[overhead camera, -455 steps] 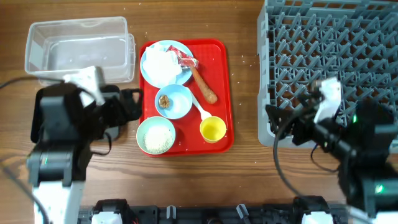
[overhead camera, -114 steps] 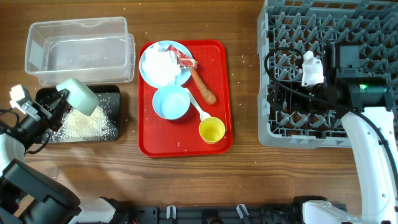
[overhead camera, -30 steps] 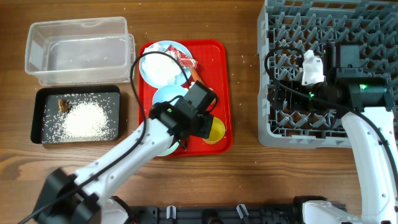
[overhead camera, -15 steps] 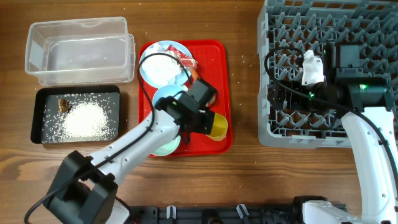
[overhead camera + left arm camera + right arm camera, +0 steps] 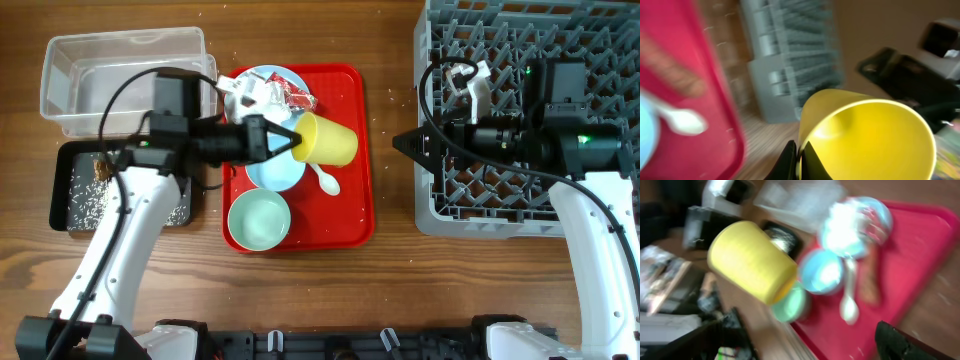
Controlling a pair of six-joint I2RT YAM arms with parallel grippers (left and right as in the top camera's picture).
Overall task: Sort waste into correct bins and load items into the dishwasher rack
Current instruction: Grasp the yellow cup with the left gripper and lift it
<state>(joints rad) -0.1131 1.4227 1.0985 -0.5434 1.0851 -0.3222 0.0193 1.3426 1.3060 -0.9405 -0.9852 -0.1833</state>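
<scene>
1. Now the cup (image 5: 328,139) is off the red tray (image 5: 350,215). 1 second ago it stood at the tray's lower right. Here it hangs on its side above the tray's upper middle, base toward the rack (image 5: 560,40).
2. The left fingers (image 5: 786,161) are clamped on the cup's rim, 1 inside the mouth and 1 outside. 1 second ago they were still fully open.
3. The right fingers (image 5: 900,342) are spread wide and hold nothing. That arm has swung from over the rack to just past its left edge, above the bare desk (image 5: 395,60). It is aimed at the cup's base, near it but not touching.
4. This reads as a handover. The left arm offers the cup, and the right looks set to carry it to the rack, where I see no dish yet.
5. The green bowl (image 5: 259,220) sits empty on the tray's lower left, and rice (image 5: 85,198) lies in the black tray (image 5: 62,160), so that emptying looks done.
6. Left to do, by my judgement: the blue bowl (image 5: 270,176), the spoon (image 5: 327,183) and the plate (image 5: 275,72). The plate's napkin (image 5: 250,95) and wrapper (image 5: 298,98) also remain on the red tray.
</scene>
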